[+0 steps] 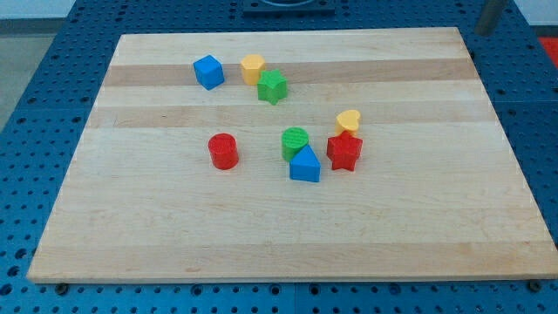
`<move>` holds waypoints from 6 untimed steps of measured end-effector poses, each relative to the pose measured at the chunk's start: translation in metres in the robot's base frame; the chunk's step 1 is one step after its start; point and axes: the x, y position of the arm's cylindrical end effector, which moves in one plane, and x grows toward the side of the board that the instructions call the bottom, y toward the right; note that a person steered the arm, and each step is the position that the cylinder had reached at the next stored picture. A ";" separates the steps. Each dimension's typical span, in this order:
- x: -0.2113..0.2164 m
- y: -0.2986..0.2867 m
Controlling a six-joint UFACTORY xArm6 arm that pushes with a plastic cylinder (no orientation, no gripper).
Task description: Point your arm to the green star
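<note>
**Inspection: green star sits near the bench's top edge; tip sighted**

You will find the green star (272, 86) in the upper middle of the bench (418, 235), touching or just beside the yellow block (253, 68) on its upper left. The blue cube (208, 71) stands near them, further to the view's left.

Lower down, note a second cluster: the green cylinder (295, 141) with the blue triangular block (305, 164) against its lower right, the red star (344, 151) just beside that, and the yellow heart (349, 121) touching the red star's top. The red cylinder (223, 150) stands alone to the view's left of this cluster.

My tip shows at the view's top right corner, and this arm has no pincer to report on.
</note>
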 end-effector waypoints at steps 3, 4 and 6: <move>0.003 -0.111; 0.012 -0.167; 0.023 -0.259</move>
